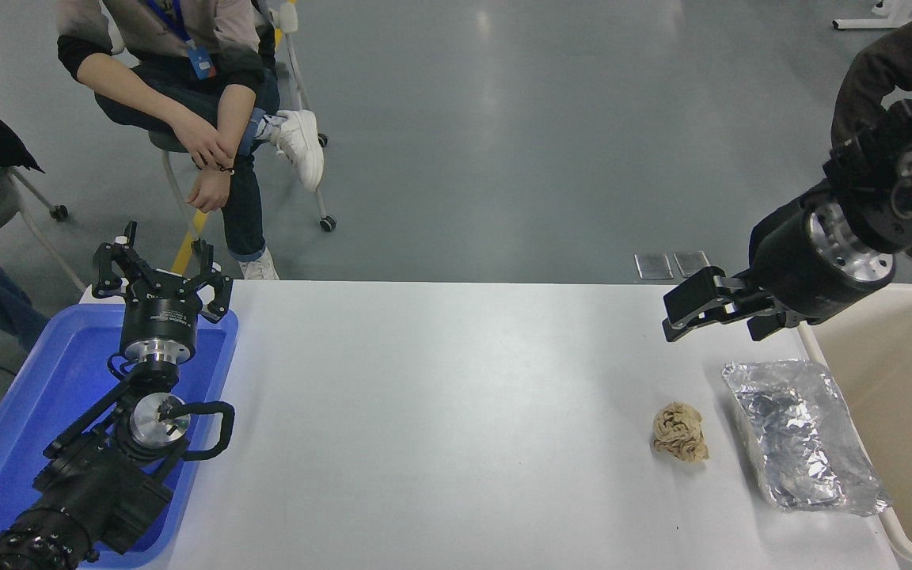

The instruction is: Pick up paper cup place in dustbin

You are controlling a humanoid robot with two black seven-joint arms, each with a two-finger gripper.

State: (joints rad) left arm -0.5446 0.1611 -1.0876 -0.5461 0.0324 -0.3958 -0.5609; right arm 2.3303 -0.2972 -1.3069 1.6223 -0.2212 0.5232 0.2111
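Two arms in view. Left gripper (161, 273) parked over blue tray (28, 396), fingers spread, empty. Right gripper (701, 313) above table's (440, 412) far right, near dustbin (891, 372); fingers apart, grasping nothing. Paper ball (680, 431) and foil (804, 431) lie just beside bin. Paper cup not visible; location cannot be told.

The dustbin (899, 372) is cut by the right edge, so most of its inside is not visible. The right tool (713, 313) hides part of the worktop's (456, 396) far corner. Seated persons (187, 95) are cut at the top.
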